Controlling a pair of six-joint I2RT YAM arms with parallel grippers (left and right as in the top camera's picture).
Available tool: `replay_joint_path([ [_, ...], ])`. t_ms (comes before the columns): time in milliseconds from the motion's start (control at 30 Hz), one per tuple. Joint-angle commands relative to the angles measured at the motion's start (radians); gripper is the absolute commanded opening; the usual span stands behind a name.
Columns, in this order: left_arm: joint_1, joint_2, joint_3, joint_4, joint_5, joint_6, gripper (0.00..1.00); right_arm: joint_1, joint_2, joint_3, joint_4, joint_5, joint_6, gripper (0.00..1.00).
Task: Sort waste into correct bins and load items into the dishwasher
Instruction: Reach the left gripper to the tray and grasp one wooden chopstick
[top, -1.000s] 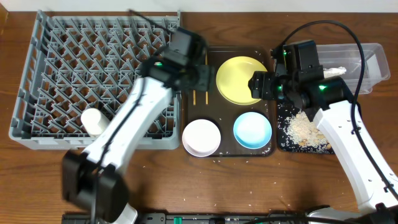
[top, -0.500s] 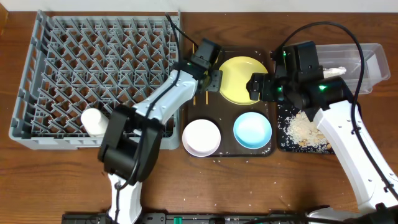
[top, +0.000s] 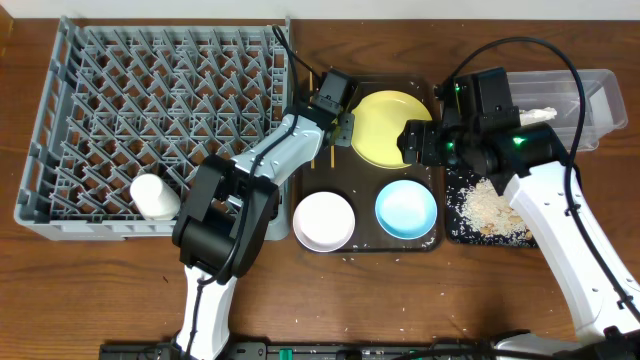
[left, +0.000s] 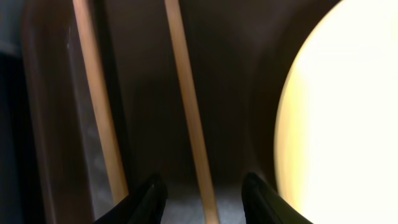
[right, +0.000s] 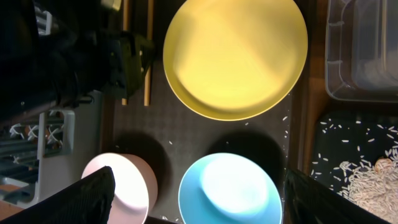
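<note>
Two thin wooden chopsticks (left: 189, 112) lie on the brown serving tray (top: 363, 185), left of the yellow plate (top: 390, 128). My left gripper (left: 205, 202) is open and low over them, its jaws either side of the right chopstick; in the overhead view it is at the tray's left edge (top: 336, 122). My right gripper (right: 199, 205) is wide open and empty above the plate (right: 236, 56), the light blue bowl (right: 227, 190) and the white bowl (right: 121, 186). The small white cup (top: 152, 195) lies in the grey rack (top: 150, 90). The snack wrapper is out of view.
The black tray (top: 455, 225) holds rice crumbs (top: 490, 208) right of the serving tray. The clear tub (top: 600, 95) at the back right holds the white napkin (top: 535, 114). A few crumbs lie on the table in front.
My left arm has come down over the chopsticks. The right arm has not moved.
</note>
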Motion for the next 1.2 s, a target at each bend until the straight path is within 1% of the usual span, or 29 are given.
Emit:
replay_joint_path([
  [0, 0.003, 0.013, 0.002, 0.030, -0.021, -0.011, 0.42, 0.006, -0.010, 0.007, -0.003, -0.001, -0.001, 0.84],
  [267, 0.003, 0.046, -0.006, 0.035, -0.020, -0.019, 0.40, 0.006, -0.010, 0.007, -0.010, -0.002, -0.001, 0.81],
  [333, 0.003, 0.053, -0.006, 0.032, -0.020, -0.023, 0.37, 0.006, -0.010, 0.007, -0.018, -0.002, -0.001, 0.81],
  [400, 0.002, 0.061, -0.006, 0.027, -0.020, -0.023, 0.31, 0.006, -0.010, 0.007, -0.026, -0.002, -0.001, 0.80],
  [467, 0.002, 0.065, -0.006, 0.017, -0.020, -0.023, 0.28, 0.006, -0.010, 0.007, -0.026, -0.002, -0.001, 0.80],
  [600, 0.002, 0.068, -0.006, 0.002, -0.019, -0.041, 0.21, 0.006, -0.010, 0.007, -0.026, -0.001, -0.001, 0.80],
  [667, 0.002, 0.063, -0.005, -0.001, -0.002, -0.041, 0.19, 0.006, -0.010, 0.007, -0.027, -0.001, -0.001, 0.79],
  [700, 0.002, 0.060, -0.004, -0.002, 0.009, -0.041, 0.15, 0.006, -0.010, 0.007, -0.027, -0.001, -0.001, 0.79],
  [733, 0.002, 0.054, -0.003, -0.004, 0.022, -0.041, 0.14, 0.006, -0.010, 0.007, -0.027, -0.001, -0.002, 0.79],
  [867, 0.002, 0.008, -0.001, -0.014, 0.025, -0.064, 0.11, 0.006, -0.010, 0.007, -0.027, -0.001, -0.001, 0.79],
  [1000, 0.003, -0.084, -0.001, -0.029, 0.025, -0.063, 0.08, 0.006, -0.010, 0.007, -0.029, -0.001, -0.001, 0.77],
  [1167, 0.006, -0.216, -0.001, -0.085, 0.013, -0.063, 0.08, 0.006, -0.010, 0.007, -0.031, -0.002, -0.001, 0.77],
])
